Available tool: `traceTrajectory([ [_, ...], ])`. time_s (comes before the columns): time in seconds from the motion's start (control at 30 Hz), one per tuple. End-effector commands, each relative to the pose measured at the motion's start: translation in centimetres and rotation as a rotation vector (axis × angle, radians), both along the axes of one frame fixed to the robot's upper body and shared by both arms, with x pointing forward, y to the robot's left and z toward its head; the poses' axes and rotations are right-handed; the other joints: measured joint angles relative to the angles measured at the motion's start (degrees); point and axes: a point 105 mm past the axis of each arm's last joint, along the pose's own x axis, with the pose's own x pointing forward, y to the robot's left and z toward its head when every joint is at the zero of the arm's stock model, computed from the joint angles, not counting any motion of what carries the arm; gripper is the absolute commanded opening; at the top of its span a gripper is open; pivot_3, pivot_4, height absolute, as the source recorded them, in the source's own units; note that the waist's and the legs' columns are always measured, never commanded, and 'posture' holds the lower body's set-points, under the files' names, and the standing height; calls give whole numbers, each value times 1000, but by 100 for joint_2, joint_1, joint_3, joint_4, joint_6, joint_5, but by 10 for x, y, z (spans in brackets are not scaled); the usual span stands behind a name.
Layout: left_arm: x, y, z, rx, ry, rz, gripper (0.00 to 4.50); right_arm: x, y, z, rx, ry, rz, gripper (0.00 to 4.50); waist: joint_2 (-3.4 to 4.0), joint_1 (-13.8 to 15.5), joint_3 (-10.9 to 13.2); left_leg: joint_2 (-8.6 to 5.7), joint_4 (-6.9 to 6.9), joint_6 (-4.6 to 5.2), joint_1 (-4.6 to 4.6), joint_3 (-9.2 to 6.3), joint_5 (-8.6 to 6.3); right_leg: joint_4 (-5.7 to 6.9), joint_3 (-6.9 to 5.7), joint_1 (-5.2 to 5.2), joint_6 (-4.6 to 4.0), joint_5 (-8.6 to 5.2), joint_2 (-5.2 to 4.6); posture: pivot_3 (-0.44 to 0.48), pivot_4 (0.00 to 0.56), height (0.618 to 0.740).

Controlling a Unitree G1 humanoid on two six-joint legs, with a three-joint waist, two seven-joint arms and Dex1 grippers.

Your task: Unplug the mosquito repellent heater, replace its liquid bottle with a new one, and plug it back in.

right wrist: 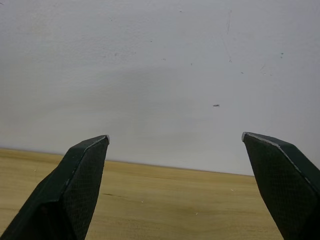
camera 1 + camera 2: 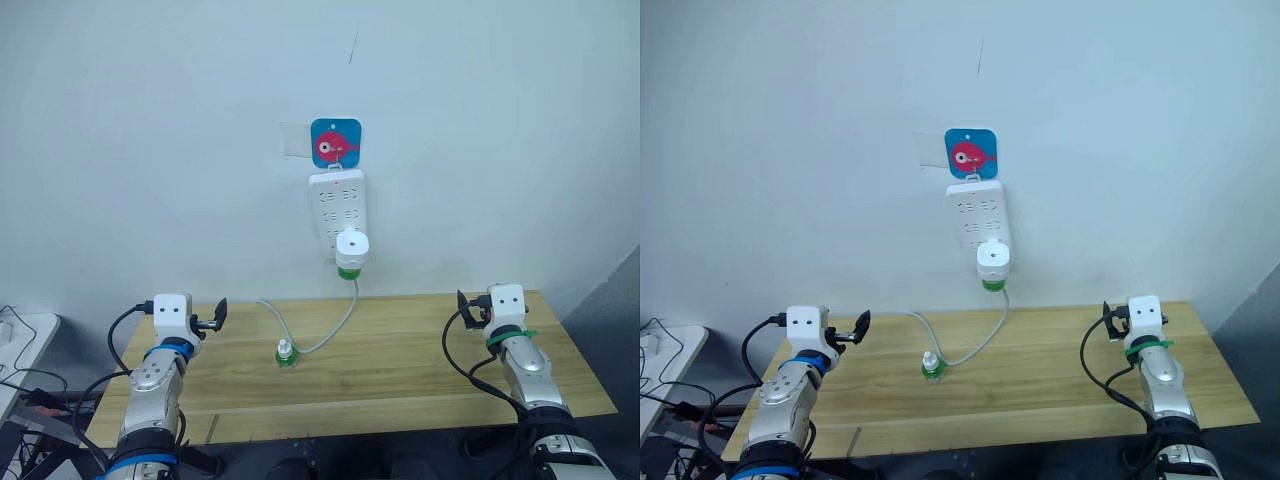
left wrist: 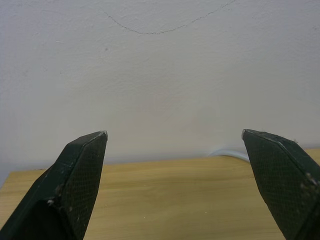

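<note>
While heater point(image 2: 351, 246) sits plugged in, both end effectors point(image 3: 175, 185) point(image 1: 175, 185) spread wide, empty.

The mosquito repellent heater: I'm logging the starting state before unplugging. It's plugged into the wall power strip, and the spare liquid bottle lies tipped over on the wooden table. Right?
Not quite. The mosquito repellent heater is plugged into the power strip on the wall, but the spare liquid bottle stands upright on the wooden table, not tipped over. The left eye view shows it standing beside the white cable.
</note>
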Motion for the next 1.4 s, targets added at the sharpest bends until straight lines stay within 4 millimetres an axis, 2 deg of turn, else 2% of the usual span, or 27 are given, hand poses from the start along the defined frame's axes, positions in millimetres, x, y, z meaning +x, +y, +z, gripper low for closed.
traceTrajectory([
  [0.03, 4, 4, 17, 24, -58, 7, 4500, 8, -3, 19, -15, -66, 2, 4467, 0, -1, 0, 0, 0, 0, 0, 0, 0, 0, 0, 0, 0, 0, 0, 11, 0, 740],
  [0.3, 4, 3, 20, -4, -73, -1, 4500, 2, -2, 20, -22, -65, 10, 4467, 0, -1, 0, 0, 0, 0, 0, 0, 0, 0, 0, 0, 0, 0, 0, 14, 0, 740],
  [0.5, 2, -6, 24, -55, -89, -68, 4500, -5, 13, 20, -23, -58, 74, 4467, 2, -9, 4, 1, 0, 0, -1, 1, 0, -1, 2, 0, 0, 0, -1, -7, 39, 740],
  [0.7, -6, -23, 50, -110, -132, -248, 4500, -15, 31, 35, -19, -72, 153, 4467, 15, -14, 83, 4, 0, 0, -2, 0, -1, -1, 3, 0, -1, -2, -2, -17, 87, 740],
  [0.87, -11, -50, 86, -90, -162, -503, 4500, -33, 62, 60, 11, -85, 315, 4467, 27, -12, 259, 12, 1, 0, -3, -8, 0, -2, 6, 1, -14, -10, -14, -27, 130, 740],
  [0.9, -10, -56, 96, -94, -170, -558, 4116, -37, 70, 67, 19, -92, 358, 4500, 35, -10, 320, 13, 3, 0, -1, -10, 0, -2, 6, 3, -17, -13, -15, -30, 136, 740],
  [0.97, -7, -67, 109, -78, -174, -647, 3643, -42, 85, 79, 32, -106, 425, 4500, 44, -8, 387, 15, 5, 1, -5, -16, 1, 0, 1, 2, -27, -19, -15, -36, 144, 740],
  [1.1, 4, -89, 129, -22, -189, -770, 2353, -46, 112, 101, 36, -136, 531, 4500, 38, -18, 514, 15, 3, 0, -7, -17, 1, 2, -7, -5, -23, -17, -13, -53, 169, 740],
  [1.17, 14, -102, 140, -22, -213, -826, 2353, -49, 129, 111, 25, -154, 597, 4500, 18, -16, 592, 15, 3, 0, -12, -16, 1, 1, -10, -11, -22, -16, -13, -58, 178, 740],
  [1.33, 31, -120, 145, -11, -224, -912, 2353, -54, 157, 132, 72, -194, 656, 4500, -11, -43, 693, 13, -5, -5, -31, -9, -3, 2, -14, -64, -20, -14, -14, -75, 195, 740],
  [1.4, 39, -129, 149, -5, -241, -944, 2353, -58, 164, 137, 75, -206, 671, 4500, -21, -73, 700, 13, 0, -8, -90, -9, -4, 16, -14, -107, -20, -13, -13, -82, 199, 740],
])
